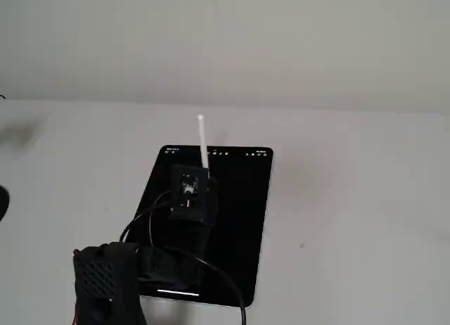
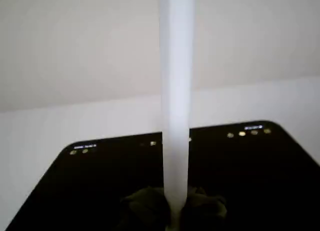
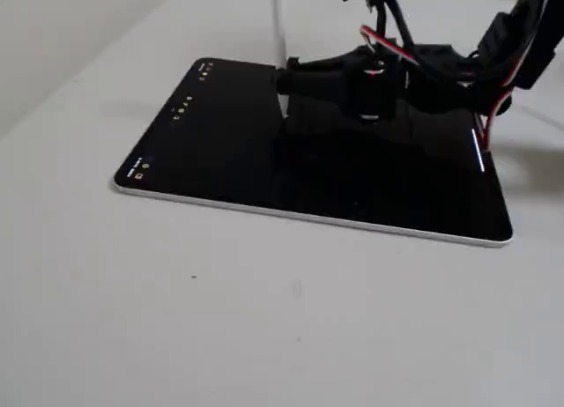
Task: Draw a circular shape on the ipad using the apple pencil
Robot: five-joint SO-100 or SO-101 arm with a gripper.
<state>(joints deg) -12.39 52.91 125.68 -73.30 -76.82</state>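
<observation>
On the white table [image 1: 365, 198]: the ipad [image 1: 239, 219] lies flat, its long side running away from the arm in a fixed view; the apple pencil [image 1: 202, 138] stands nearly upright above its far half.

Pencil, position: it is held low on its shaft by the gripper [image 1: 200, 176], with most of its length rising free above; the tip end shows below the jaws in the side view, so close to the glass that I cannot tell whether it touches.

Jaws: clamped together on the pencil's lower shaft, seen in the wrist view as dark pads [image 2: 200, 207] pressing either side of the white barrel.

Pencil, handling: probably light, stiff and smooth, so it likely slips or twists in the pads under side load. A hold near the tip looks best for control, since the long free end gives leverage against the grip.

Pencil, look: plain matte white cylinder [image 2: 176, 91], even in width, with no visible markings.

Ipad, handling: rigid and flat, glass-faced and likely fragile under hard downward pressure; it seems to rest loose on the table, so a dragging tip might shift it.

Ipad, look: black screen [image 3: 220, 151] with a thin pale edge and rounded corners; small lit icons line the far short edge, and a bright bar shows at the near one. No drawn stroke is visible.

Arm: the black body with cables [image 3: 493, 55] reaches over the tablet's near end.
</observation>
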